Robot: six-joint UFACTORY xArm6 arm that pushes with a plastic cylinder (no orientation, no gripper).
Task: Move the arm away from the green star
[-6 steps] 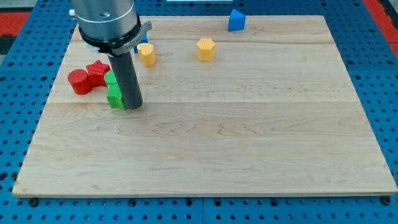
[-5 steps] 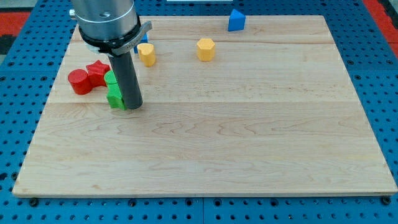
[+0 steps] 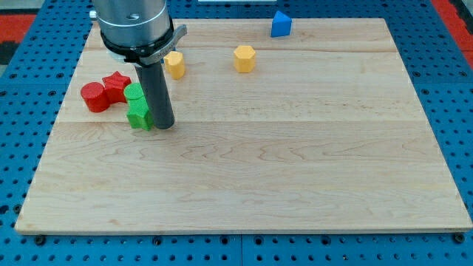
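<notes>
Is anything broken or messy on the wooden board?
No, nothing looks broken or spilled. The blocks sit flat on the board. My tip stands right against the green star, with another green block just behind it.

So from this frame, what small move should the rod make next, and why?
Probably a short slide toward the view's right. My tip sits right against the right side of the green star, with another green block just above it and the red star and red cylinder further left. The board to the right is bare, so retreating there should disturb nothing.
</notes>
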